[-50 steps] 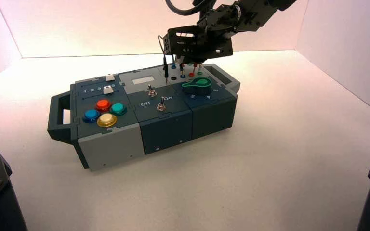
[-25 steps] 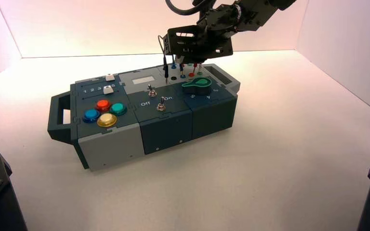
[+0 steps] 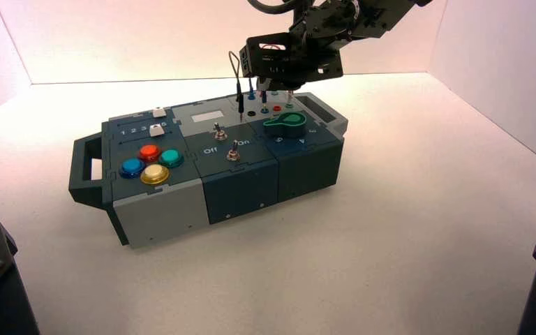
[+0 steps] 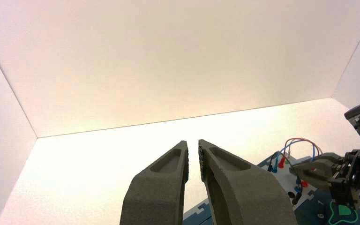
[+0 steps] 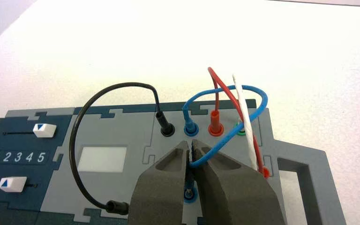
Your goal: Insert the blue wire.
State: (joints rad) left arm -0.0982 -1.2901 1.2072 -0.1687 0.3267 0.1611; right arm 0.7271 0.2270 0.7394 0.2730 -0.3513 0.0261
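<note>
In the right wrist view my right gripper (image 5: 191,144) is shut on one plug of the blue wire (image 5: 258,105). The wire loops up from a far blue socket (image 5: 190,127), where its other plug sits, and comes down between my fingers. The held plug's metal pin points down at a near blue socket (image 5: 188,193); I cannot tell whether it touches. In the high view the right gripper (image 3: 265,89) hangs over the box's far right corner (image 3: 321,112). My left gripper (image 4: 193,146) is parked away from the box, slightly open and empty.
A black lead (image 5: 75,140), a red lead (image 5: 220,89) and a white wire (image 5: 243,117) stand beside the blue one. A green knob (image 3: 285,124), toggle switches (image 3: 233,150), coloured buttons (image 3: 150,164) and white sliders (image 5: 44,130) fill the box top.
My right gripper has shifted slightly up and back over the sockets, still shut on the blue plug. The left arm has not moved.
</note>
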